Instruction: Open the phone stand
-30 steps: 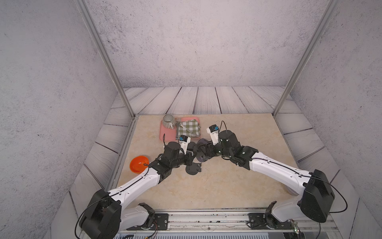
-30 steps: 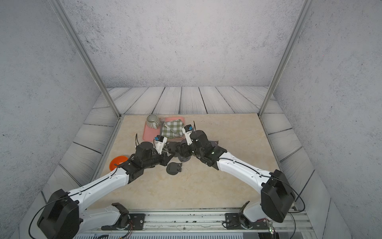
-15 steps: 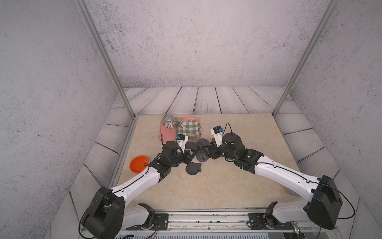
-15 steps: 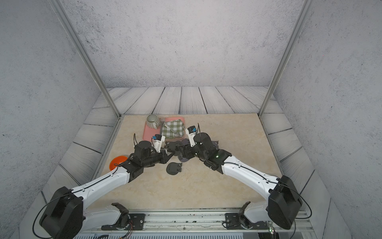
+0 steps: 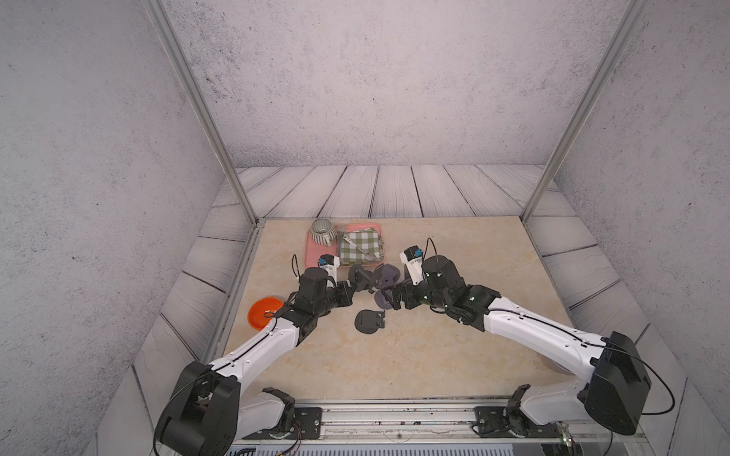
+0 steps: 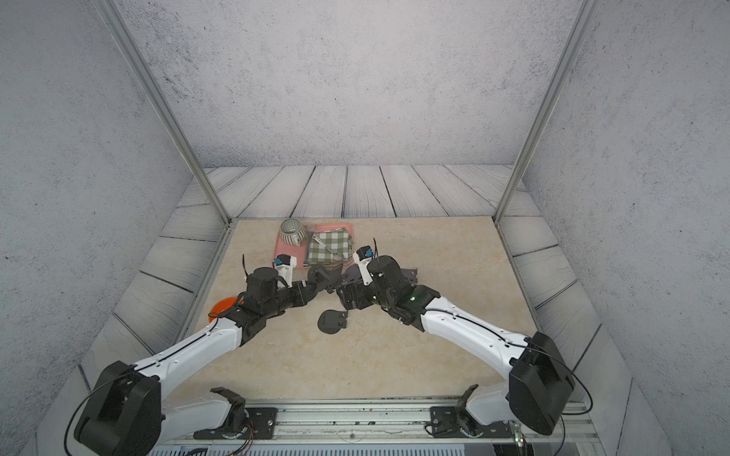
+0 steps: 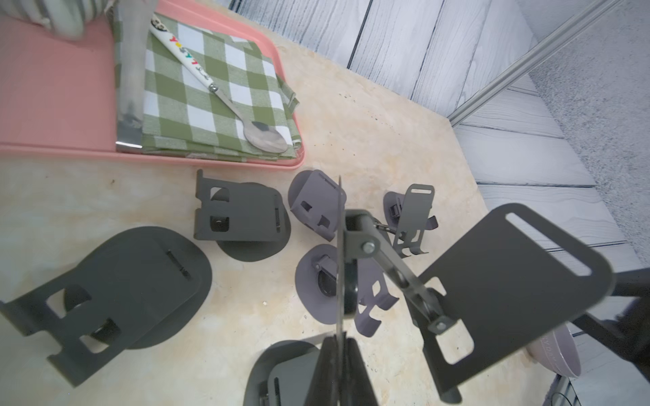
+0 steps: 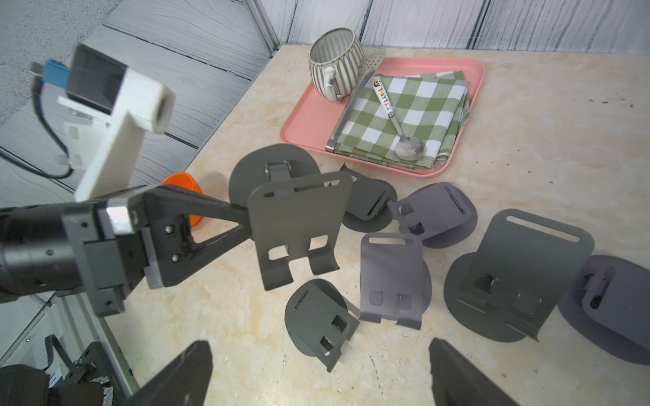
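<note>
The right claw (image 8: 320, 346) has let go and now stands wide open, holding nothing. The left claw (image 8: 241, 219) still pinches the phone stand (image 8: 299, 218).

Lab cell — aluminium frame (image 5: 197, 102), backdrop walls (image 5: 375, 79).

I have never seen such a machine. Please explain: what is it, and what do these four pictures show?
You see a robot's left arm and right arm at a table. Two pictures look down from above; two come from cameras on the wrists. The left gripper is shut on a dark phone stand that looks unfolded. The right gripper is open, empty. Other stands lie beside a pink tray with mug, checked cloth, spoon. An orange bowl is by the left arm.
</note>
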